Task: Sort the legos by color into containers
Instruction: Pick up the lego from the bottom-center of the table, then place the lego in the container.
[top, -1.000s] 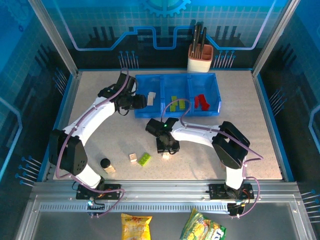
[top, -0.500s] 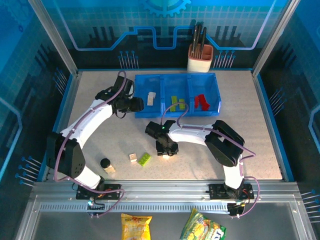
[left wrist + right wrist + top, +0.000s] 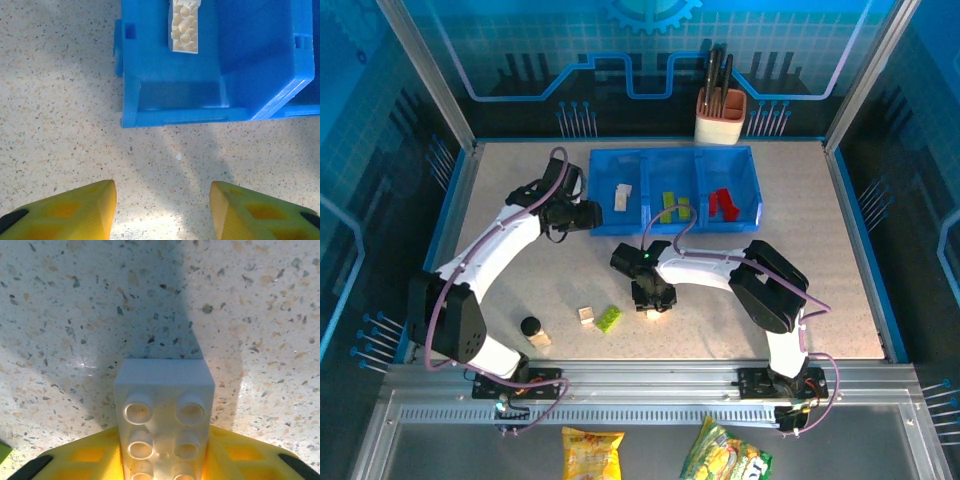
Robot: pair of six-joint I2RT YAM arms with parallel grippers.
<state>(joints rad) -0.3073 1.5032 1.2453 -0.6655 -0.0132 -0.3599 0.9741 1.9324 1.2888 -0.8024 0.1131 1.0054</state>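
Fingers (image 3: 85,460) of the right gripper (image 3: 165,452) press against both flanks of a cream brick (image 3: 165,405), which sits studs-up between them on the speckled table (image 3: 260,300). The pinch looks made, but the brick appears to rest on the surface, not yet lifted. On the left gripper (image 3: 162,207) the fingers stand spread with nothing between them and bare table beneath. Just ahead of their tips lies the near corner of the blue tray (image 3: 175,117), and farther ahead, inside that end compartment, a second cream brick (image 3: 184,27). Seen from above, the tray is sorted correctly so far. Cream sits in the compartment nearest the left fingers, lime green bricks (image 3: 672,207) in the middle one, and red bricks (image 3: 722,203) in the compartment farthest from them; exact counts are too small to confirm. Loose items remain to the left of the right fingers: a green brick (image 3: 609,319) near them, a loose cream brick (image 3: 586,315) just beyond it, and a third cream piece (image 3: 539,339) farther off, touching or just beside a black cylinder (image 3: 530,325). No red brick is seen outside the tray, so red is judged complete. Green is judged one brick short, and cream has the most outstanding: the pinched brick and two others. Overall the sort is assessed as roughly half done, with the step in hand being pickup of the pinched brick for the cream compartment.
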